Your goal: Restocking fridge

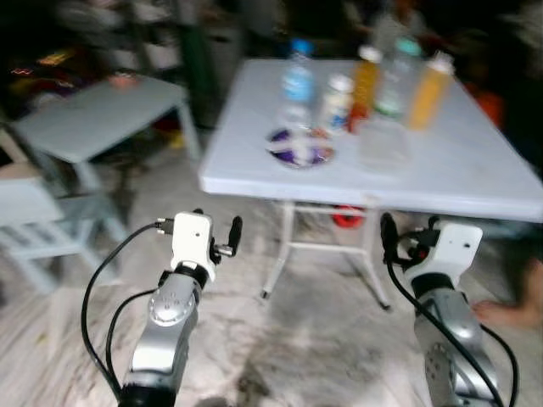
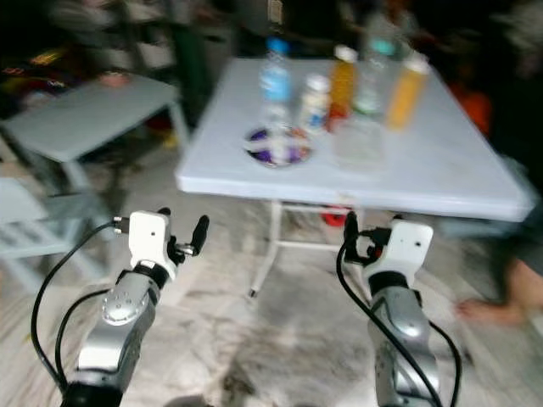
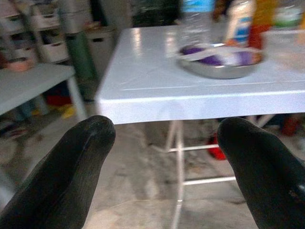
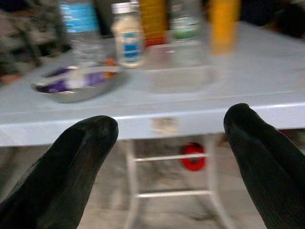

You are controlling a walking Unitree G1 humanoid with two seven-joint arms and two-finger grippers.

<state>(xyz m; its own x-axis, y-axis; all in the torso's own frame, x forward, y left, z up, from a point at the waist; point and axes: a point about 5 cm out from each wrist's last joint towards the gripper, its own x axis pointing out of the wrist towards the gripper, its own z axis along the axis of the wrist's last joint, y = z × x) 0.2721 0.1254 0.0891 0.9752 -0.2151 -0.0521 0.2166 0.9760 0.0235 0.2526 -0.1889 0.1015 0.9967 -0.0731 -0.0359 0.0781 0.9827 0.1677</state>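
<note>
Both grippers ride empty ahead of the body with their black fingers spread wide: the left gripper (image 3: 162,157) and the right gripper (image 4: 169,157) each look between their parted tips at the near edge of the white folding table (image 1: 475,170), and neither touches anything. From the head view the left one sits at about 7 o'clock and the right at about 5 o'clock, both well short of the table. The goods to restock stand at 12 o'clock on the tabletop: a metal bowl (image 1: 300,147) with purple contents nearest the edge, a clear water bottle (image 1: 297,85) just behind it, a small white jar (image 1: 337,103), two orange bottles (image 1: 430,89) and a green-capped bottle (image 1: 396,76), with a clear container (image 1: 383,142) in front of them. The blur suggests walking, so this looks like the approach step, with picking not yet begun. Next, the robot likely needs to close on the table edge, stop, and raise one arm over the rim towards a single item.
</note>
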